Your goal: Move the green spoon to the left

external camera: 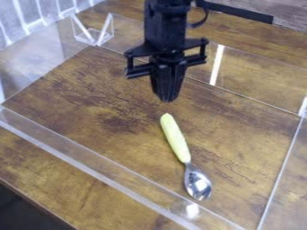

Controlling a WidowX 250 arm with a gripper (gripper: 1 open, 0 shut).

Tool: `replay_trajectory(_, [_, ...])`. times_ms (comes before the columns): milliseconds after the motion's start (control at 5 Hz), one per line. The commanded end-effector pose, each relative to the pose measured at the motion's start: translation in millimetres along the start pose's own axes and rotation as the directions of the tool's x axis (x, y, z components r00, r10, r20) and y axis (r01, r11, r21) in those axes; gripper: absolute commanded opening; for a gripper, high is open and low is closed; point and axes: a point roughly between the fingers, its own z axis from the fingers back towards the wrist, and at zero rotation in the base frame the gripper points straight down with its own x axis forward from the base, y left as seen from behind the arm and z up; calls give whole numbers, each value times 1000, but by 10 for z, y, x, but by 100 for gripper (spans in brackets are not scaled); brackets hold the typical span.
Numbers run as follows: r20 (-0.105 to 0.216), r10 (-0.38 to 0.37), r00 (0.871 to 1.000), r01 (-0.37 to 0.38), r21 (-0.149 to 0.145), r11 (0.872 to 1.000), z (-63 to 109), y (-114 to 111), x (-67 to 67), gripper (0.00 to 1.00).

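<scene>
The green spoon [182, 154] lies flat on the wooden table [84, 99], its yellow-green handle pointing up-left and its shiny silver bowl toward the front right. My black gripper [166, 93] hangs above the table, straight up from the handle's tip, pointing straight down. Its fingers are pressed together into a single point with nothing between them. The gripper and the spoon are apart.
A clear acrylic wall [108, 180] fences the table along the front and the left, and another clear edge [293, 135] runs along the right. A small clear stand [90, 29] sits at the back left.
</scene>
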Motion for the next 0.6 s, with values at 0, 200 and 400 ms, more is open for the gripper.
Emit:
replay_trajectory(0, [38,4,999,0,-95,995,228,-4,-111,0])
replay_trajectory(200, [40,21,999,-16,-111,994,209,-43,-119,0])
replay_trajectory(400, [47,27,999,-21,-121,992,175,-35,-161,0])
